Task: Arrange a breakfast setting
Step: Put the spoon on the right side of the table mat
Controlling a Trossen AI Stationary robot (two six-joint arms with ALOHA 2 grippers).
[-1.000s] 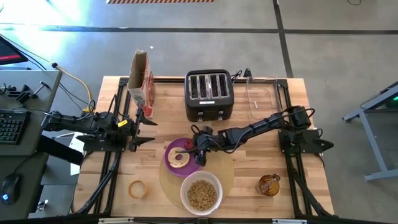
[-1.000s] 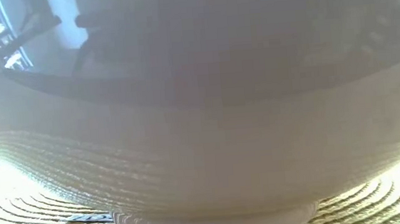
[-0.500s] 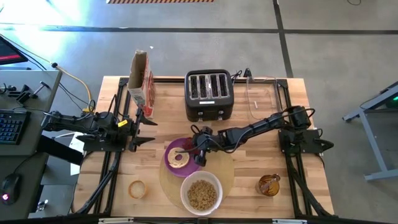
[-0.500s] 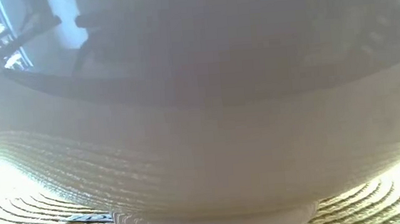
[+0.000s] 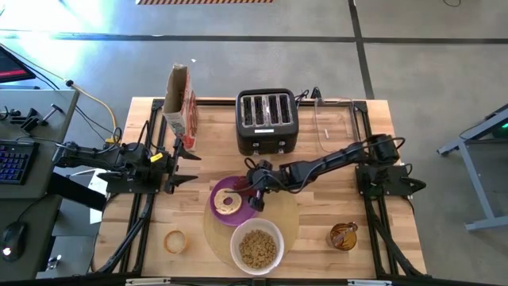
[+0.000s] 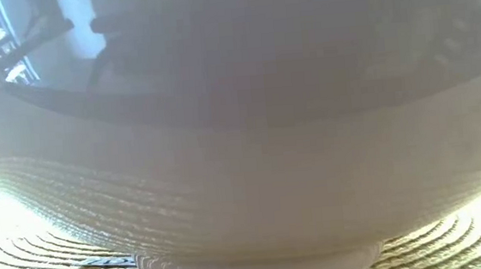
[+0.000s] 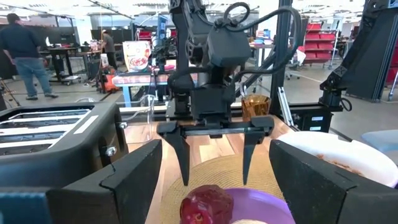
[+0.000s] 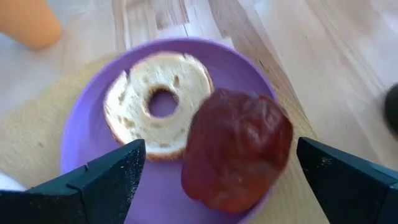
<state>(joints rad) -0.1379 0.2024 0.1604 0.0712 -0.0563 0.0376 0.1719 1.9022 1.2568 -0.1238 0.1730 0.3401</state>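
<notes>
Most was set: bagel (image 8: 158, 102) and fruit (image 8: 236, 149) lay on the plate (image 5: 216, 208), the cereal bowl (image 5: 257, 246) beside it on the mat (image 5: 290, 218). The right gripper (image 7: 213, 158) hung spread and empty over the fruit; the left gripper (image 5: 184, 161) waited, also spread, well off. The cup (image 5: 343, 236) stood apart from the mat, seemingly unplaced.

Grey concrete floor (image 5: 429, 56) w/ dark seams; wooden counter (image 5: 325, 238); keyboard (image 5: 12, 163) on side desk; red storage bins (image 7: 320, 37), two people in bg.

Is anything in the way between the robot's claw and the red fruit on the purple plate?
Nothing visible. The right claw is open right over the red fruit on the purple plate, beside the bagel.
</notes>
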